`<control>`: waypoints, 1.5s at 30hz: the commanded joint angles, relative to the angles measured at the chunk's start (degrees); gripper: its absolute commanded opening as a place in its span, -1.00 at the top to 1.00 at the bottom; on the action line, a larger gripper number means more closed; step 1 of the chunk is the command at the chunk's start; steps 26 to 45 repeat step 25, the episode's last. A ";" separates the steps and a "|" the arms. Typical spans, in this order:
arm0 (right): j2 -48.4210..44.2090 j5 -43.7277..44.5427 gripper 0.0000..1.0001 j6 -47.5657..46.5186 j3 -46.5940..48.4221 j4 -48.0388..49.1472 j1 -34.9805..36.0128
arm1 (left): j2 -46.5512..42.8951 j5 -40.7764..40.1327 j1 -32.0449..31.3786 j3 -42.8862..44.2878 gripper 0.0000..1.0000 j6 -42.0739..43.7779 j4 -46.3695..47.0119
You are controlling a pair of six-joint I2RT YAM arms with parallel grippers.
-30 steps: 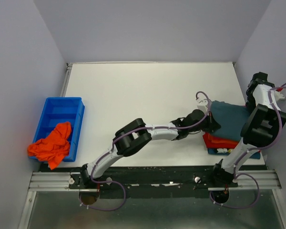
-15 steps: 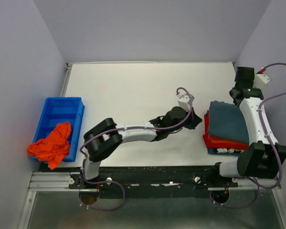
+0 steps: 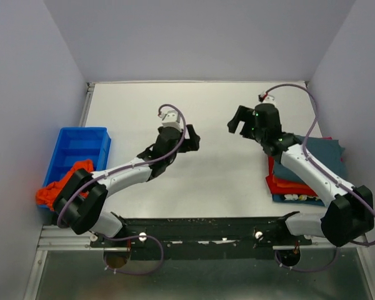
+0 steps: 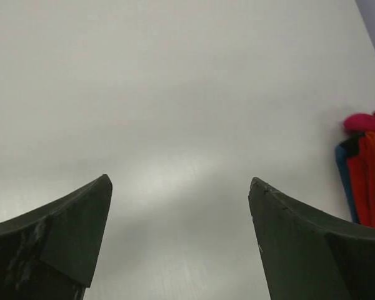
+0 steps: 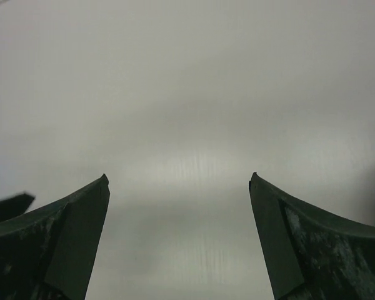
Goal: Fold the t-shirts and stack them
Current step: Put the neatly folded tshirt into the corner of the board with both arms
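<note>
Hovering over the middle of the white table [image 3: 206,103], the left gripper [image 3: 192,140] and the right gripper [image 3: 237,122] face each other, well apart. Left wrist view: the left gripper's [image 4: 179,181] jaws are spread wide, with only table surface between them. Right wrist view: the right gripper [image 5: 178,178] is likewise spread wide and holds nothing.

A stack of folded t-shirts [image 3: 306,178] lies at the right edge of the table, beside the right arm. The slate grey-blue t-shirt [image 3: 328,156] is on top, and a red t-shirt [image 3: 284,183] shows beneath it. The left wrist view shows a magenta-pink layer [image 4: 361,122] at the stack's edge.

An orange t-shirt [image 3: 50,194] lies crumpled over the near rim of the blue plastic bin [image 3: 81,144] at the left edge, partly hidden by the left arm.
</note>
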 commanded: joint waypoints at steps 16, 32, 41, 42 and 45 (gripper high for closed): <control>-10.84 -4.23 -1.00 1.55 -28.92 28.08 9.89 | -19.60 -11.95 9.24 -17.62 -0.97 7.89 2.36; -11.20 -2.55 -1.00 2.78 -30.77 29.04 9.89 | -19.69 -11.07 9.16 -17.54 -0.98 8.77 1.67; -11.20 -2.55 -1.00 2.78 -30.77 29.04 9.89 | -19.69 -11.07 9.16 -17.54 -0.98 8.77 1.67; -11.20 -2.55 -1.00 2.78 -30.77 29.04 9.89 | -19.69 -11.07 9.16 -17.54 -0.98 8.77 1.67; -11.20 -2.55 -1.00 2.78 -30.77 29.04 9.89 | -19.69 -11.07 9.16 -17.54 -0.98 8.77 1.67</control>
